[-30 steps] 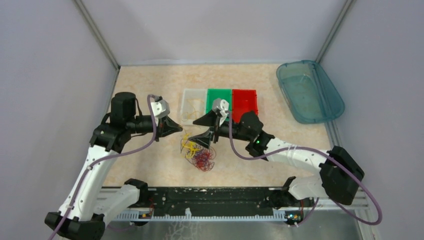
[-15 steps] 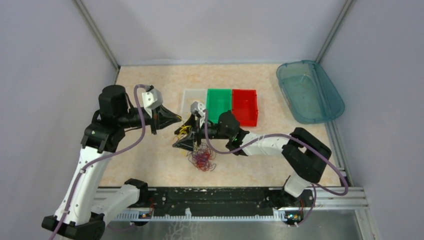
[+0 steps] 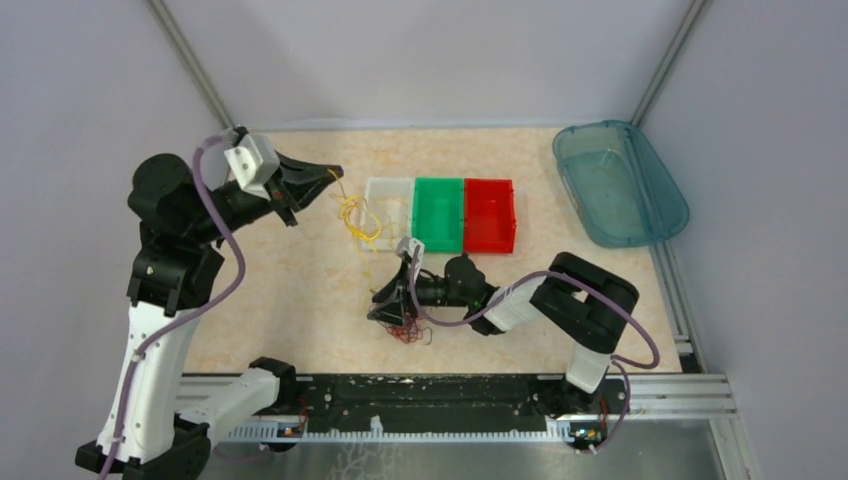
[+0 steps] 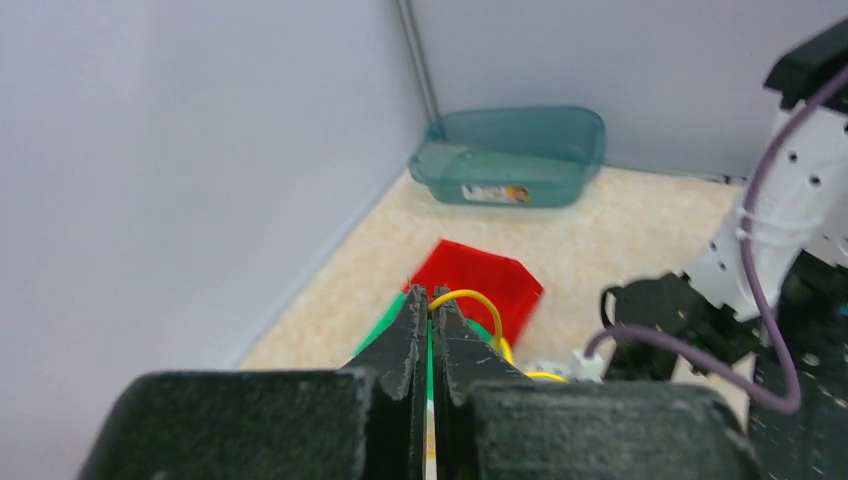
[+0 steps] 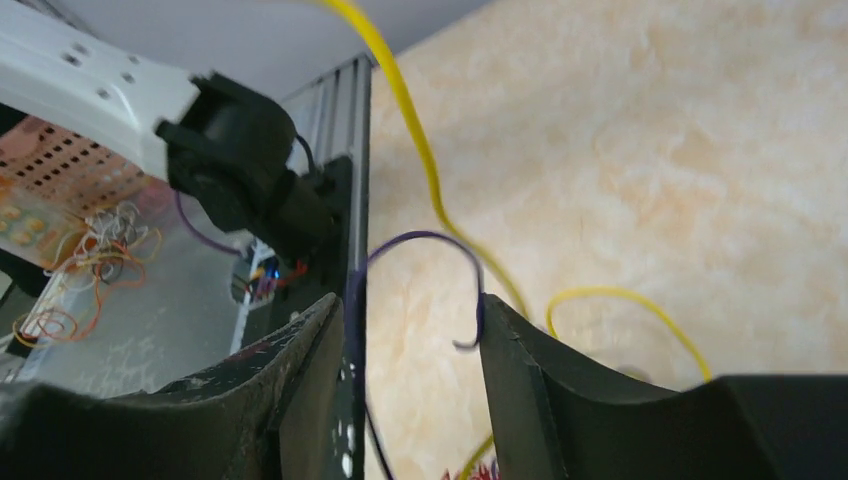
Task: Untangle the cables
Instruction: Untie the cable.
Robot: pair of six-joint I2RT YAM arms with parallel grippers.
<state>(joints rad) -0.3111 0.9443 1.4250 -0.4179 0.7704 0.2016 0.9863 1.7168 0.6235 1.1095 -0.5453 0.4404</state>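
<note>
Pale grey walls (image 3: 430, 60), beige marbled tabletop (image 3: 300, 290)

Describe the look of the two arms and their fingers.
Both arms match: the left arm and right arm have white links joined by black motor housings, with a thick purple cord looping along each. Each wrist carries a white camera block. The left gripper and right gripper are black, with tapered, wedge-shaped fingers of rough matte finish.

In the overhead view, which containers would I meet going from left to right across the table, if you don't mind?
Clear bin → green bin → red bin → teal tub.
</note>
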